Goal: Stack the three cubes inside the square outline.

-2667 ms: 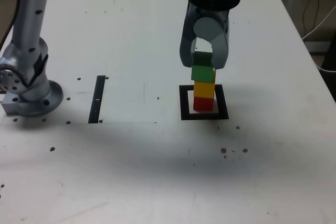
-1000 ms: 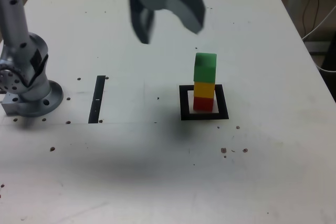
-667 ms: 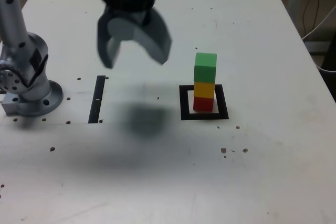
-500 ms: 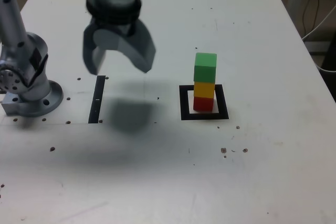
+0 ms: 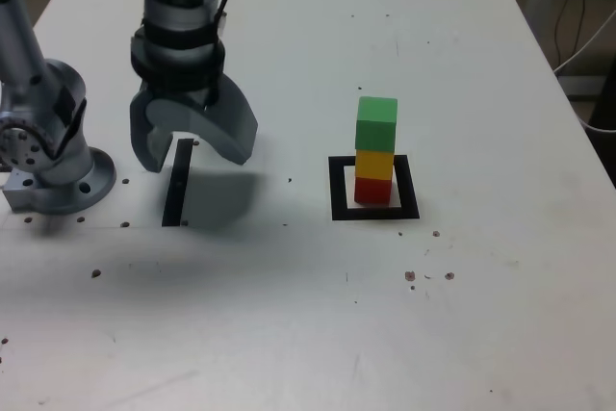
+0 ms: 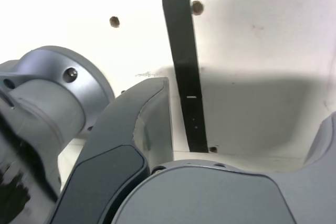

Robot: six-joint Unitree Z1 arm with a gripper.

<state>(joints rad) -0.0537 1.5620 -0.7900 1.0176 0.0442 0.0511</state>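
**Three cubes stacked in the outline, jaws wide and empty**

The gripper (image 5: 192, 141) hangs over the thin black strip (image 5: 176, 182) toward the exterior view's left, its jaws spread apart with nothing between them; the wrist view shows the same strip (image 6: 186, 77) running down the gap.

Well apart from it, toward the exterior view's right, stands one column: the red cube (image 5: 373, 190) at the bottom, the yellow cube (image 5: 374, 164) on it, the green cube (image 5: 376, 123) on top. The red cube sits on the white centre of the square outline (image 5: 337, 192), with the black frame showing on all sides of it.

Count: three cubes, one of each colour; one square outline; one strip; one arm base (image 5: 53, 156) at the exterior view's left edge, on the white table (image 5: 289, 315).

As a judgement, the cubes look light, rigid and matte, so they should not slip in a grasp and will not deform. If one needed re-seating, the place to take it would be two opposite flat side faces, near mid-height. The column looks straight and the task appears complete; it would likely topple at a sideways knock.
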